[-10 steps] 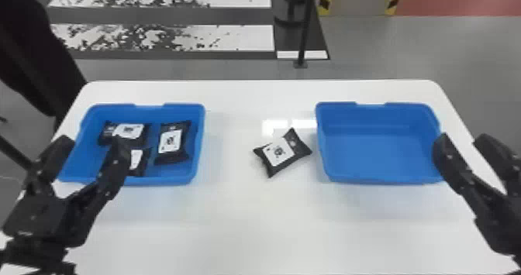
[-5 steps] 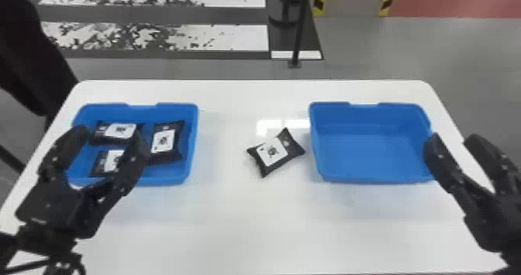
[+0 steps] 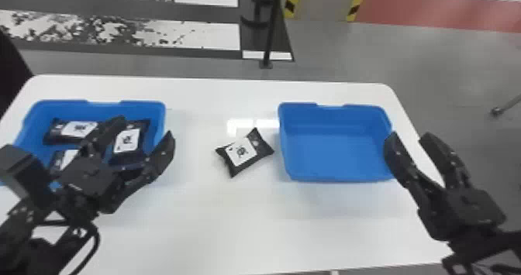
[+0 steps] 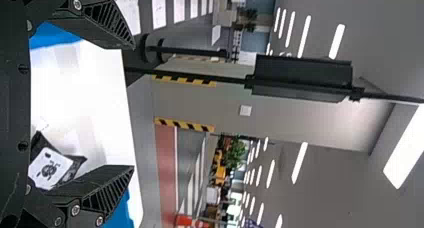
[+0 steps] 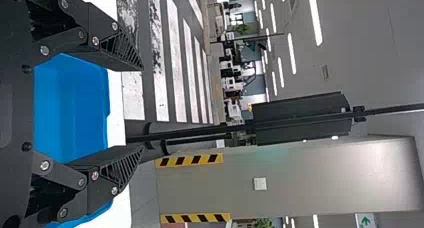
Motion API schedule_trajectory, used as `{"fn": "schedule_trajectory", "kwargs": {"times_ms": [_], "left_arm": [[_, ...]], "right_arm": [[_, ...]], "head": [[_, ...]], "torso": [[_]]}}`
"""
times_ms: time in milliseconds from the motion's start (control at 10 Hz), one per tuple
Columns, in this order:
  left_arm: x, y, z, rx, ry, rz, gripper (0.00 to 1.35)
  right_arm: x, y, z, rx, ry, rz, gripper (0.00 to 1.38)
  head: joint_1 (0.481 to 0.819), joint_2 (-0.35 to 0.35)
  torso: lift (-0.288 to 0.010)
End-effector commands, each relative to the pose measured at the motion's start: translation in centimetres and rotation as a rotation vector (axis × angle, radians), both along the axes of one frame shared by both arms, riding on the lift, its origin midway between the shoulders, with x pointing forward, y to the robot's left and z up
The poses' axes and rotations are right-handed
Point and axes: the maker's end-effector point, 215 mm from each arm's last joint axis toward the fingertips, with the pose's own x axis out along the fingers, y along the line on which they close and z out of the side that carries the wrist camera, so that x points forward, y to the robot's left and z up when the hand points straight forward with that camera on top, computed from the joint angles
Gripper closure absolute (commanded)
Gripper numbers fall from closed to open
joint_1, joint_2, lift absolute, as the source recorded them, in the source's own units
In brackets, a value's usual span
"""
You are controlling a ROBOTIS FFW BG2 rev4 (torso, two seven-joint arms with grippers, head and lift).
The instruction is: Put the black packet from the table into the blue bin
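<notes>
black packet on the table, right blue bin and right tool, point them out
Black packet [image 3: 241,152]: head view, on its white label.
Right blue bin [image 3: 333,150]: head view, on its bare floor.
Right tool [image 3: 408,135]: head view, midway between its fingertips.

We see a white label [image 3: 241,151] with a dark emblem on the black packet [image 3: 264,148] on the desk [image 3: 217,224], its print too small for us to read. In the left blue bin [image 3: 104,102], we find similar white labels [image 3: 126,140] on three other packets [image 3: 144,131], equally illegible. Our right wrist view picks out a white sign [image 5: 365,221] bearing a green arrow.
</notes>
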Motion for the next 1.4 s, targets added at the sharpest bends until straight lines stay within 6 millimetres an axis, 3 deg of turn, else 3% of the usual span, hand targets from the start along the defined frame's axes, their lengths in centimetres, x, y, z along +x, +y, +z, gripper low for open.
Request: {"fn": "schedule_trajectory", "kwargs": {"times_ms": [0,200,300,500,800,900,1200,1300], "left_arm": [[2.3,-4.1,-1.5,0.033,0.024,-0.09,0.18],[4.4,-10.0,-3.4,0.077,0.071,-0.225,0.18],[5.1,-11.9,-5.2,0.132,0.113,-0.277,0.18],[6.3,-13.2,-8.4,0.235,0.173,-0.329,0.18],[6.5,-16.9,-12.3,0.328,0.241,-0.421,0.18],[6.8,-17.6,-12.7,0.346,0.25,-0.433,0.18],[9.4,-16.6,-14.9,0.452,0.262,-0.403,0.18],[9.2,-16.8,-15.8,0.451,0.299,-0.404,0.18]], "right_arm": [[0.3,0.0,0.0,0.0,-0.003,-0.001,0.5],[0.3,0.0,0.0,-0.002,-0.005,-0.001,0.5],[0.5,-0.1,0.1,-0.002,-0.008,-0.002,0.5],[0.6,-0.1,0.0,-0.005,-0.007,-0.003,0.5],[0.6,-0.1,-0.1,-0.004,-0.007,-0.002,0.5],[0.8,-0.2,-0.1,-0.003,-0.007,-0.004,0.5],[1.1,-0.2,0.0,-0.002,-0.015,-0.004,0.5],[1.1,-0.2,0.0,-0.002,-0.015,-0.004,0.5]], "head": [[0.695,-0.178],[0.695,-0.233],[0.695,-0.272],[0.695,-0.317],[0.695,-0.343],[0.695,-0.35],[0.695,-0.35],[0.695,-0.35]], "torso": [[-0.11],[-0.11],[-0.11],[-0.11],[-0.11],[-0.11],[-0.11],[-0.11]]}}
